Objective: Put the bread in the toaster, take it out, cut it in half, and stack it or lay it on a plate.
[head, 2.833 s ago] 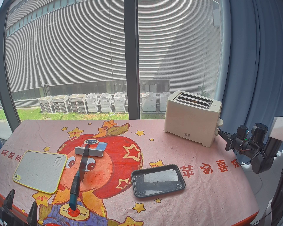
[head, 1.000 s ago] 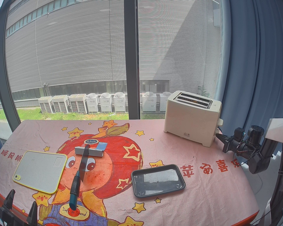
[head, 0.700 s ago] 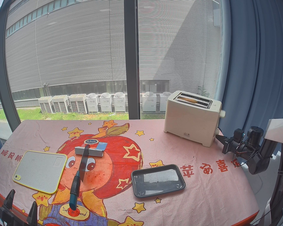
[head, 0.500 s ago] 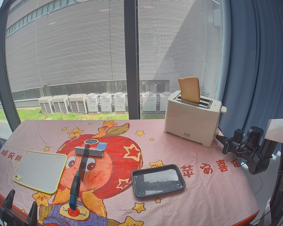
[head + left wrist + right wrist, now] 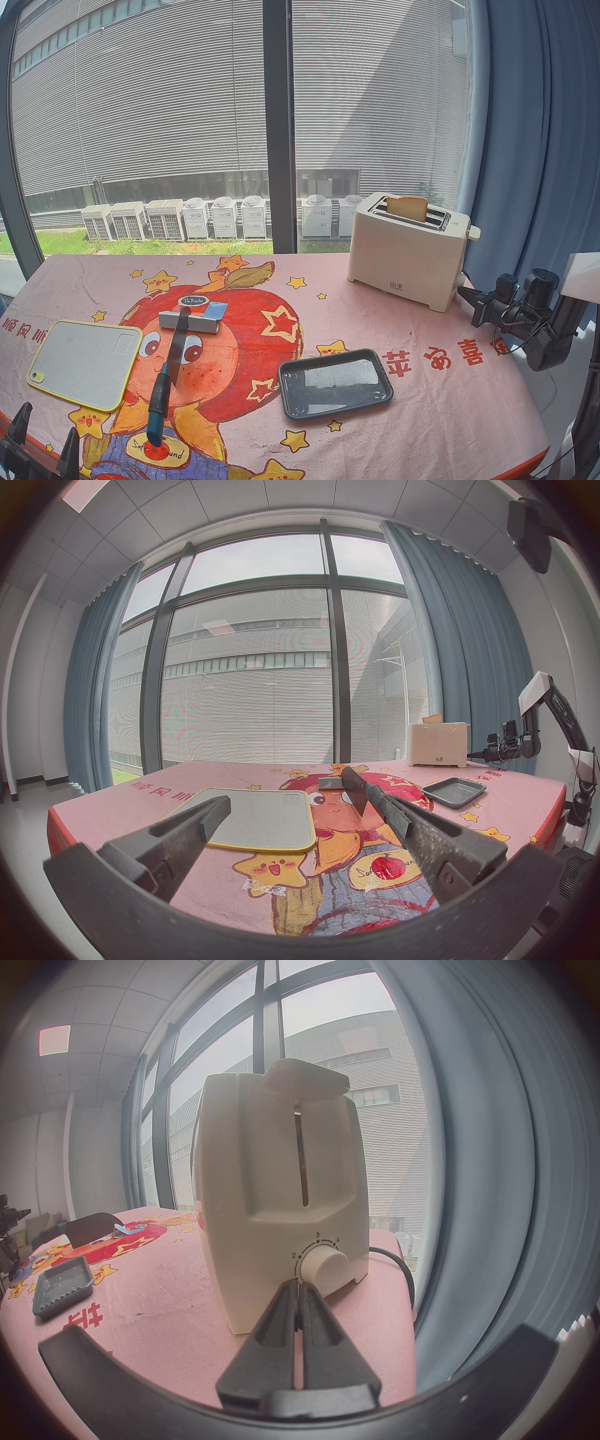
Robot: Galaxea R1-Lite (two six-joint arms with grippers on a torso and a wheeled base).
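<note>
A bread slice (image 5: 407,208) pokes from the toaster (image 5: 409,250) at right of frame. A dark plate (image 5: 335,382) sits lower centre on the counter (image 5: 437,406). The right gripper (image 5: 464,290), clenched on nothing, hangs beside the toaster. The left gripper (image 5: 49,422), fingers spread, sits lower left near the cutting board (image 5: 84,362) and knife (image 5: 164,381).

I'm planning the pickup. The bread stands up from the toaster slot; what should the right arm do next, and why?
Probably lift the right gripper above the toaster and open it: its jaws are shut and low near the lever, while the bread sticks up out of the toaster.
</note>
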